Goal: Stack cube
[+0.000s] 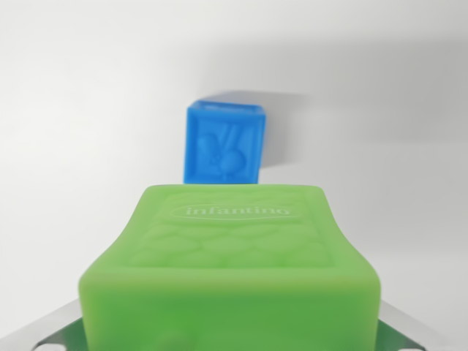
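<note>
Green cube (234, 270) fills the lower wrist view, apparently held by the gripper (232, 338); fingers mostly hidden, so grip cannot be confirmed. Blue cube (224, 144) sits beyond on the white table (80, 110). Risk: off-centre release would topple the soft green cube.

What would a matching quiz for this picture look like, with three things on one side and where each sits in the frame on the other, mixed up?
Things:
1. green cube
2. blue cube
3. gripper's metal parts

Places:
A. middle of the wrist view, beyond the nearer block
B. bottom corners of the view, partly hidden
C. foreground, filling the lower half, with raised lettering on top

Pairs: 1-C, 2-A, 3-B
</note>
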Motion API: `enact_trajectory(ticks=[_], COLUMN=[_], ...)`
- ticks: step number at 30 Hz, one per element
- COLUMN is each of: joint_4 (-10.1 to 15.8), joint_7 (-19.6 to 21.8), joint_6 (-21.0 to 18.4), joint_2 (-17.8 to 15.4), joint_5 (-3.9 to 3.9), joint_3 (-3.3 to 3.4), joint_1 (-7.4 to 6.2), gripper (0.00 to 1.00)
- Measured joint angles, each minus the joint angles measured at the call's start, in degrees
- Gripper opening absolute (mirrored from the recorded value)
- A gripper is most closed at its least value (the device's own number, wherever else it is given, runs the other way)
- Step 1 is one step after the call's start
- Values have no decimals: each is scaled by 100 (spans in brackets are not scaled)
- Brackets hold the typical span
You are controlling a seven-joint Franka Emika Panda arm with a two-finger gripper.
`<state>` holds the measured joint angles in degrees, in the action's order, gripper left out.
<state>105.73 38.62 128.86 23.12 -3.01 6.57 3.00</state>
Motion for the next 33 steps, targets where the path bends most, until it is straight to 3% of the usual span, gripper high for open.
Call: enact_trajectory(ticks=[7, 33], joint_4=[-210, -82], joint_7=[87, 65], joint_6=[-89, 677], joint_2=[118, 807], joint_5=[-1, -98], joint_3=[-23, -54], joint_1=[-35, -26], gripper=[0, 0])
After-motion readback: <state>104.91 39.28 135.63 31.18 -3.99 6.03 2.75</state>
